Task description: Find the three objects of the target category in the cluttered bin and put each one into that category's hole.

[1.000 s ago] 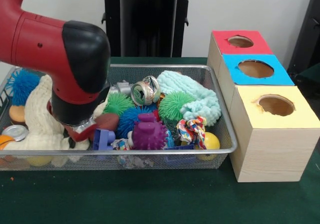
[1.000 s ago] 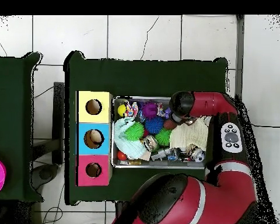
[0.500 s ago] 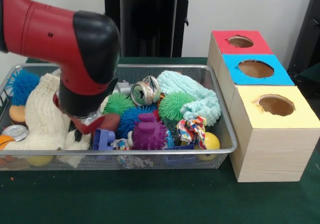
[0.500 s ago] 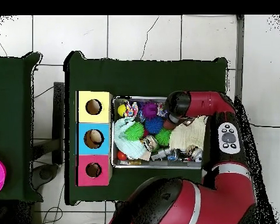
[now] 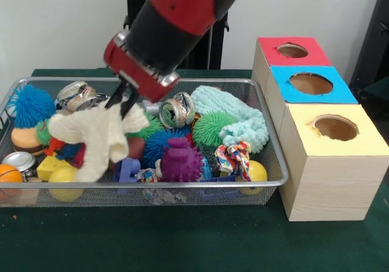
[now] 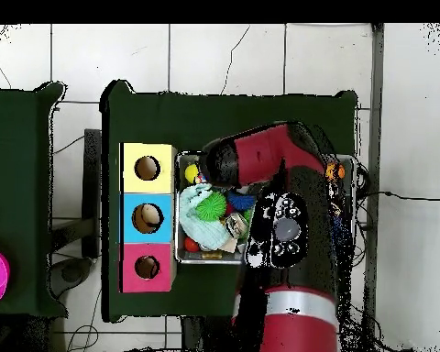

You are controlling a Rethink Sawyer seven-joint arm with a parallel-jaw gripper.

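Frontally, the gripper (image 5: 123,103) has its fingers clamped on a cream cloth (image 5: 97,136), lifted above the bin (image 5: 275,162) on the worktop (image 5: 182,241). Carrying looks underway; next it must choose a hole among the boxes (image 5: 331,156). Overhead, the arm (image 6: 260,156) hides the cloth.
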